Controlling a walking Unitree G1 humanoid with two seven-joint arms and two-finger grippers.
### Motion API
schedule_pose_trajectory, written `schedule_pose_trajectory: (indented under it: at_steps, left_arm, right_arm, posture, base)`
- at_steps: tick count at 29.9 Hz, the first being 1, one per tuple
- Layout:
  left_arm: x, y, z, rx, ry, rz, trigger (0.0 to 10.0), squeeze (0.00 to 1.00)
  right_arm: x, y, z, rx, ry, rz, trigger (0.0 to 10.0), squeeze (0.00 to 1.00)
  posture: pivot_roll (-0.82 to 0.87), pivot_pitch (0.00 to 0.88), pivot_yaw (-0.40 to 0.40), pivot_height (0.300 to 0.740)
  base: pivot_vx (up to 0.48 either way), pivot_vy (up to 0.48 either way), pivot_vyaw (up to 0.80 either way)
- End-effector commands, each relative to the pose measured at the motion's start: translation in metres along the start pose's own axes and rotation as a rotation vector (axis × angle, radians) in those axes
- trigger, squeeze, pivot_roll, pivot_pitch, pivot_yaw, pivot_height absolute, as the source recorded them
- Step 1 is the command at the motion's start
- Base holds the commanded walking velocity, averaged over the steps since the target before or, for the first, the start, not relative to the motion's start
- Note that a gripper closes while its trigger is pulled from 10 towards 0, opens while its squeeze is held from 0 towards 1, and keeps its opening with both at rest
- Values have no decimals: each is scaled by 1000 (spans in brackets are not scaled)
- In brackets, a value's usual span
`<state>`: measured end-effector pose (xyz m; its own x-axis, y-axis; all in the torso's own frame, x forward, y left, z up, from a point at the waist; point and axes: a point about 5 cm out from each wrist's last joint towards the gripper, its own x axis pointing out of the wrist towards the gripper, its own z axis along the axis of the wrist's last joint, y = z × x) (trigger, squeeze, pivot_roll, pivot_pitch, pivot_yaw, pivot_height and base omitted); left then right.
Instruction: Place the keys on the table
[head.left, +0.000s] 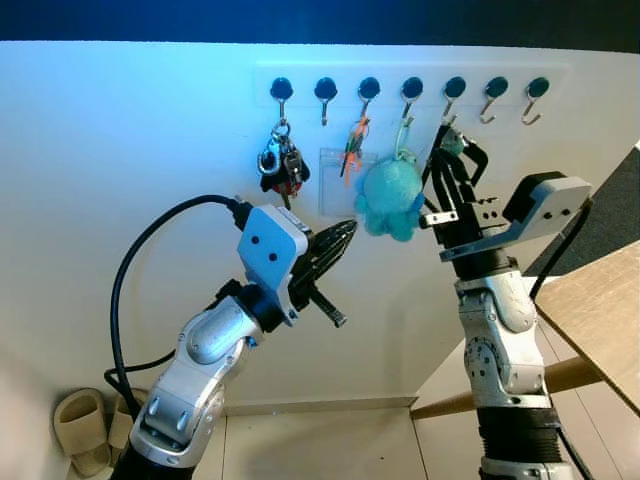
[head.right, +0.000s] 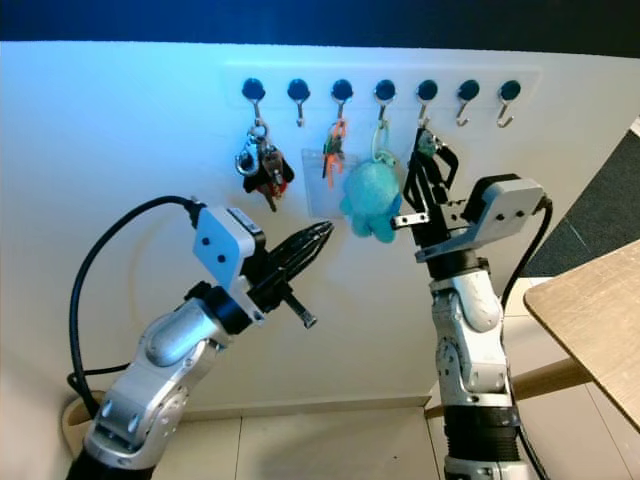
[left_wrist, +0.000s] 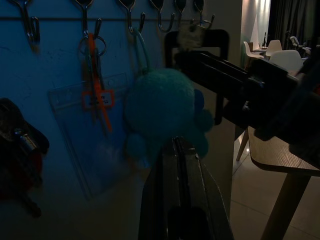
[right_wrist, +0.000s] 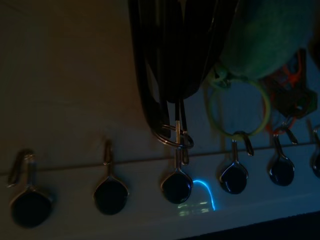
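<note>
1. Your right arm rises nearly upright from the floor, elbow low and wrist bent forward, so the right gripper (head.left: 452, 165) reaches up to the row of wall hooks (head.left: 410, 92).

2. The right gripper's black fingers (right_wrist: 167, 60) are drawn together around a metal key ring (right_wrist: 172, 135) hanging from the fifth hook (right_wrist: 176, 186) counted from the robot's left. The ring is not yet off its hook. Whether the fingers truly pinch it, you cannot tell for sure in the dark wrist view; they look closed on it.

3. Your left arm angles up from the lower left, forearm tilted toward the wall, a black cable (head.left: 140, 260) looping behind it. The left gripper (head.left: 335, 240) points at the teal plush octopus (head.left: 390, 197) on the fourth hook, near it but apart, fingers pressed together on nothing.

4. Other items hang further left: a dark bunch of keys with a carabiner (head.left: 280, 160) on the first hook, and an orange tag with a clear card sleeve (head.left: 340, 185) on the third.

5. A wooden table (head.left: 600, 310) juts in at the right, beside your right arm. Pale slippers (head.left: 80, 425) lie on the floor at lower left.
</note>
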<state>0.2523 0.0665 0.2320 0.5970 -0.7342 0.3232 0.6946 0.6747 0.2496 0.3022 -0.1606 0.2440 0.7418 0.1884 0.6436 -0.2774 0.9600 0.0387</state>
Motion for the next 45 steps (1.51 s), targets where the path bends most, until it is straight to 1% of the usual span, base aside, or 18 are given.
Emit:
schedule_pose_trajectory:
  at_steps: [1, 12, 20, 21, 25, 27, 31, 32, 33, 34, 35, 37, 38, 41, 42, 43, 44, 45]
  left_arm:
    - [1, -4, 3, -9, -26, -12, 10000, 0]
    - [-4, -4, -4, -14, -7, -4, 10000, 0]
    - [-22, -5, -27, -16, 83, -4, 10000, 0]
    - [-34, -5, -42, -31, 142, 6, 10000, 0]
    - [-51, -3, -68, -41, 276, 33, 10000, 0]
    - [-75, 2, -101, -75, 428, 115, 10000, 0]
    - [-102, 5, -132, -111, 582, 200, 10000, 0]
    - [-122, 8, -152, -148, 676, 308, 10000, 0]
    - [-122, 8, -152, -148, 676, 308, 10000, 0]
    - [-147, 13, -172, -183, 777, 454, 10000, 0]
    - [-147, 13, -172, -183, 777, 454, 10000, 0]
    - [-197, 14, -201, -268, 954, 759, 10000, 0]
    - [-197, 14, -201, -268, 954, 759, 10000, 0]
    - [-226, 8, -213, -338, 1035, 936, 10000, 0]
    - [-241, -3, -219, -382, 1076, 986, 10000, 0]
    - [-241, -3, -219, -382, 1076, 986, 10000, 0]
    - [-244, -6, -221, -388, 1088, 986, 10000, 0]
    - [-247, -12, -222, -383, 1114, 970, 10000, 0]
  right_arm:
    - [-4, -3, 5, -32, -32, -20, 0, 0]
    - [-39, -21, -13, -122, 35, -185, 0, 0]
    - [-74, -31, -39, -146, 178, -257, 0, 0]
    - [-90, -31, -55, -146, 270, -253, 0, 0]
    - [-114, -31, -75, -155, 391, -239, 0, 0]
    - [-142, -31, -101, -93, 567, -229, 0, 0]
    - [-165, -30, -118, -39, 693, -242, 0, 0]
    - [-177, -30, -126, -37, 757, -244, 0, 0]
    - [-177, -30, -126, -37, 757, -244, 0, 0]
    - [-188, -31, -133, -36, 818, -261, 0, 0]
    - [-188, -31, -133, -36, 818, -261, 0, 0]
    - [-208, -35, -144, -22, 930, -309, 0, 0]
    - [-208, -35, -144, -22, 930, -309, 0, 0]
    - [-222, -40, -150, -12, 1015, -344, 0, 0]
    - [-237, -39, -156, 46, 1110, -360, 2627, 0]
    - [-237, -39, -156, 46, 1110, -360, 2627, 0]
    - [-240, -39, -157, 66, 1131, -365, 4745, 0]
    - [-245, -37, -159, 79, 1172, -353, 10000, 0]
  posture:
    - [9, 110, -28, 740]
    - [13, 106, -29, 740]
    - [10, 105, -27, 740]
    - [12, 104, -30, 740]
    - [15, 102, -32, 740]
    - [16, 99, -32, 740]
    - [16, 98, -30, 740]
    - [20, 96, -31, 740]
    - [20, 96, -31, 740]
    - [19, 94, -28, 740]
    - [19, 94, -28, 740]
    - [18, 90, -29, 740]
    - [18, 90, -29, 740]
    - [16, 88, -26, 740]
    - [18, 82, -27, 740]
    - [18, 82, -27, 740]
    - [19, 81, -27, 740]
    - [19, 79, -28, 740]
  base:
    - [0, 0, 0]
    - [0, 0, 0]
    - [0, 0, 0]
    - [0, 0, 0]
    - [0, 0, 0]
    - [0, 0, 0]
    - [0, 0, 0]
    - [0, 0, 0]
    - [0, 0, 0]
    - [0, 0, 0]
    - [0, 0, 0]
    - [0, 0, 0]
    - [0, 0, 0]
    - [0, 0, 0]
    - [0, 0, 0]
    - [0, 0, 0]
    - [0, 0, 0]
    - [0, 0, 0]
